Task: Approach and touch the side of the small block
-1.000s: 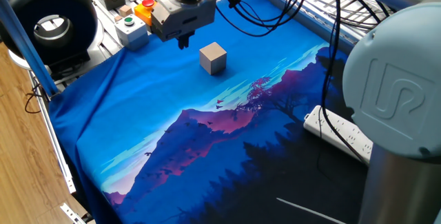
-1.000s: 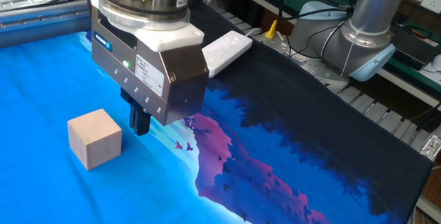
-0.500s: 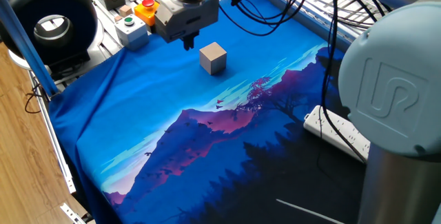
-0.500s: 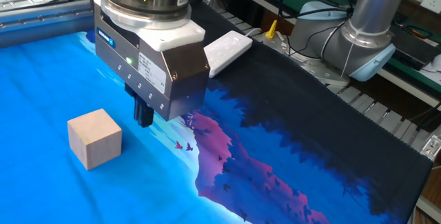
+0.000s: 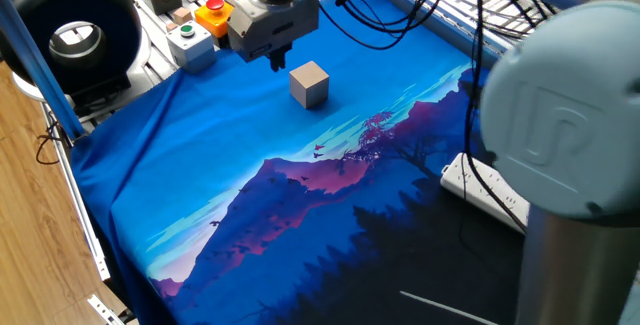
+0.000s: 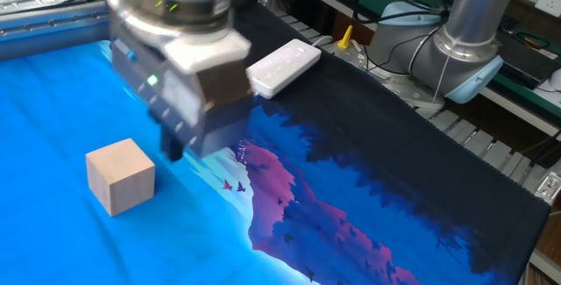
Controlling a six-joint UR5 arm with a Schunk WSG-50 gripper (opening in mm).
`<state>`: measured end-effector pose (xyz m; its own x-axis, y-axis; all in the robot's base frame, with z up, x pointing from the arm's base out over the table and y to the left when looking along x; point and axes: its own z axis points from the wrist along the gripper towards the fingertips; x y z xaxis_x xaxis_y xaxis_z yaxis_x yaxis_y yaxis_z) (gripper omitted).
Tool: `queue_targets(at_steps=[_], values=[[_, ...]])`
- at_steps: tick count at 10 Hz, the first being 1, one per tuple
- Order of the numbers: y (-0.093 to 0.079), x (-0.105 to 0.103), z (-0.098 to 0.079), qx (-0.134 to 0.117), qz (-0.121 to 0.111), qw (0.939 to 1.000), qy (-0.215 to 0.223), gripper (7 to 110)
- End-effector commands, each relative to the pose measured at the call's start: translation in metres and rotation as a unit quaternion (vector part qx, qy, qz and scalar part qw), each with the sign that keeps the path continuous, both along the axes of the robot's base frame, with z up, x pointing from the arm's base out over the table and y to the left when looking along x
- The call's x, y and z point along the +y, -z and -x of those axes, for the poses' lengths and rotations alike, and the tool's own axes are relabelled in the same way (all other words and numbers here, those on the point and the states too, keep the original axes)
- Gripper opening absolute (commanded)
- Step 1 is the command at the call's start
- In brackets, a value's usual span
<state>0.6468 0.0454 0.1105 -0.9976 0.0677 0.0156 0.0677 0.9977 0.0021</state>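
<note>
Blue printed cloth, small block just beside gripper, fingers together.

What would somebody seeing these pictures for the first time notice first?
Probably the bright blue cloth printed with purple mountains and dark trees that covers the table. On it, toward the far side in one fixed view, stands the small block, a plain pale cube, alone. The gripper hangs close beside the block without visibly touching it, and in the other fixed view it is blurred by motion.
</note>
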Motion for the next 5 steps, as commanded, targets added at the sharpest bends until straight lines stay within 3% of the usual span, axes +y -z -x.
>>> queue_targets(at_steps=[1, 5], values=[[0.025, 0.000, -0.032, -0.002, -0.012, 0.9999, 0.004, 7], [0.046, -0.004, -0.049, -0.006, -0.011, 0.9999, -0.002, 7]])
